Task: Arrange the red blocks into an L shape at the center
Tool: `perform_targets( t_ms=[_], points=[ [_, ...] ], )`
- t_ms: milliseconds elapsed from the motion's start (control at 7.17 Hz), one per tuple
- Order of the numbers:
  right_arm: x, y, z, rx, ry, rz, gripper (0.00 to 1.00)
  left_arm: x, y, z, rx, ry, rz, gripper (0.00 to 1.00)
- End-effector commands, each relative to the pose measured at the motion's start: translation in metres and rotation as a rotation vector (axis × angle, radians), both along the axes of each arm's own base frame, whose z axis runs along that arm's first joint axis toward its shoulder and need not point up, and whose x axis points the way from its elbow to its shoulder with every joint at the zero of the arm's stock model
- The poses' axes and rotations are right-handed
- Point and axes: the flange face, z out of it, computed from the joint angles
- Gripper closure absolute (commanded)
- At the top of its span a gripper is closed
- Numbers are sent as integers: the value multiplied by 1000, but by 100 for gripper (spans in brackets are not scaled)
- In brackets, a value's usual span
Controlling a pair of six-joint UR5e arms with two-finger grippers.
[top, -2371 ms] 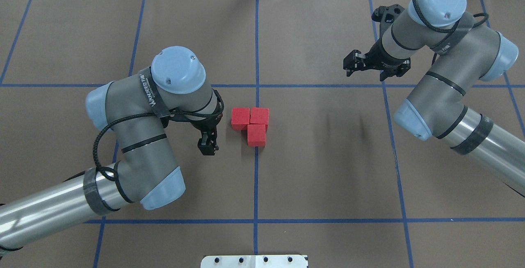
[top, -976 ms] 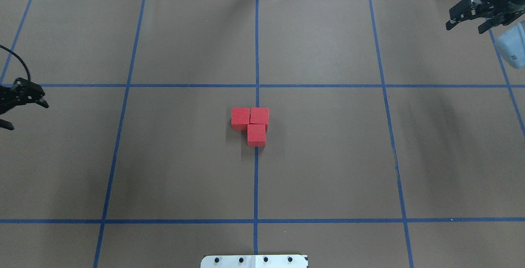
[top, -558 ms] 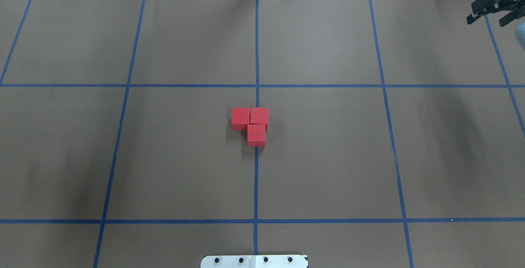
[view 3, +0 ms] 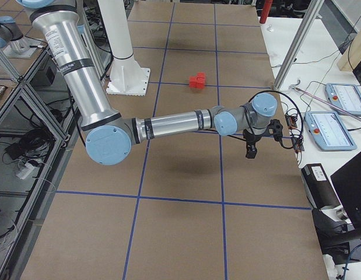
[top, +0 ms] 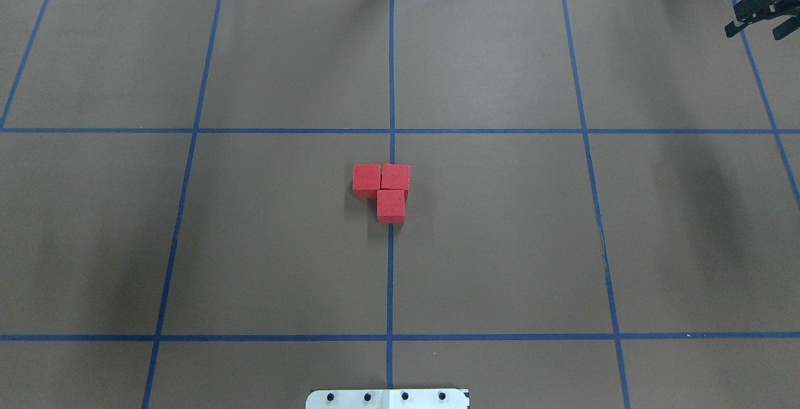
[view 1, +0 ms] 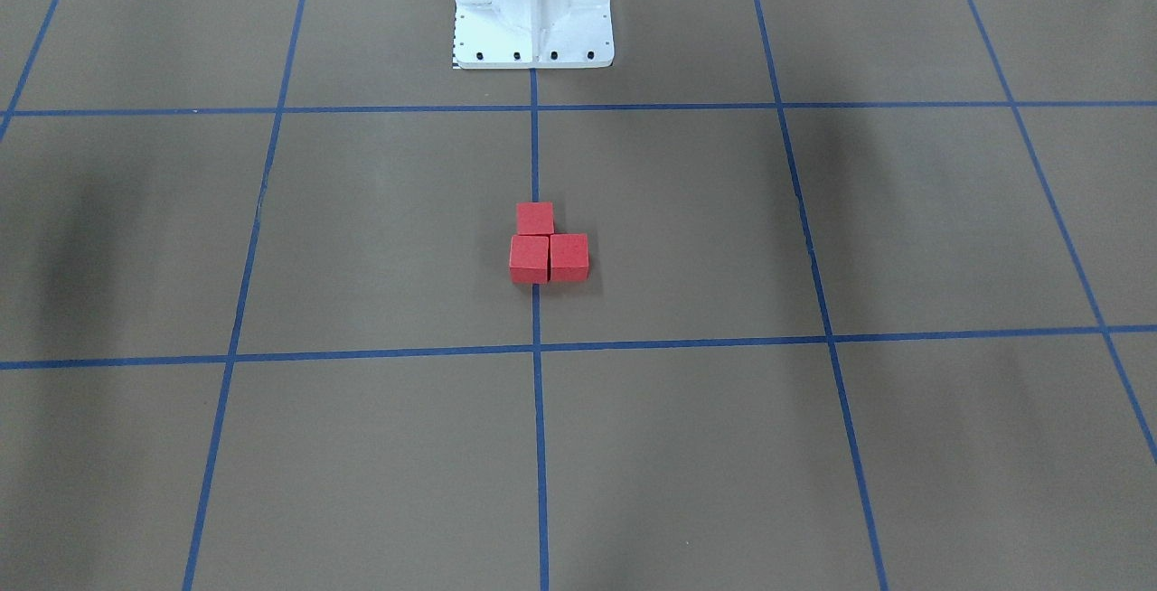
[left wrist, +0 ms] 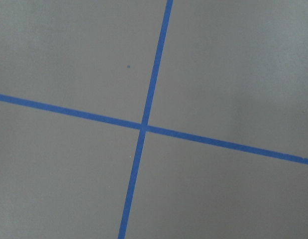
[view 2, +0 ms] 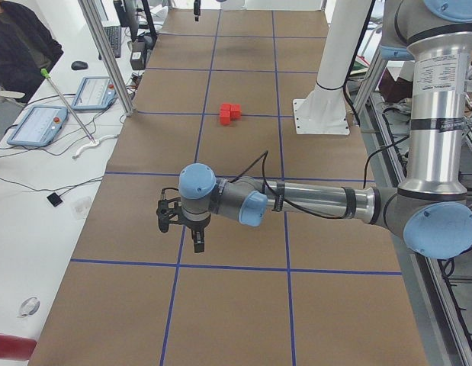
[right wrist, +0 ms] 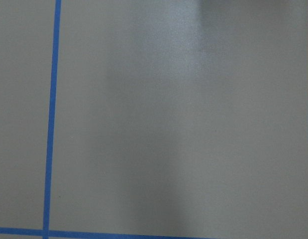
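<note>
Three red blocks lie touching in an L at the center, on the vertical blue tape line [top: 391,146]. Two sit side by side [top: 366,179] [top: 395,177], and the third [top: 390,205] lies against the near side of the right one. The same cluster [view 1: 548,248] shows in the front view. My right gripper [top: 757,21] hangs open and empty over the table's far right corner, a long way from the blocks. My left gripper [view 2: 180,232] shows only in the exterior left view, low over the table's left end; it is open.
The white robot base [view 1: 533,31] stands at the table's near edge on the centre line. Aluminium frame posts [view 2: 106,57] and desks with tablet pendants [view 2: 37,126] line the operators' side. A person [view 2: 18,42] sits there.
Both arms have pulled back from the centre toward the table's ends. The left arm has left the overhead view; the right gripper has slid to the far right corner. The blocks have not moved.
</note>
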Motion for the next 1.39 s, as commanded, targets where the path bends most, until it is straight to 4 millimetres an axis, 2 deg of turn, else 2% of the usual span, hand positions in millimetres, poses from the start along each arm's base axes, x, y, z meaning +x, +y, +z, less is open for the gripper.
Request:
perform_targets(
  t_ms=[0,139,418,558,976,1255],
  points=[
    [9,-6,5,14,-17,-21,1,-17,-33,-34,-16,-14,25,0],
    [7,-5,5,13,-22,-25,1,-19,-43,-40,-25,-17,23,0],
    [12,-10,0,44,-6,-56,1,-19,-46,-46,-13,-17,24,0],
    [12,-15,-10,62,8,-82,1,-18,-49,-57,5,-17,24,0],
    [12,-15,-25,98,43,-82,1,-17,-45,-80,41,-15,17,0],
    [9,-15,-27,103,45,-86,1,-17,-46,-82,44,-13,16,0]
  ],
)
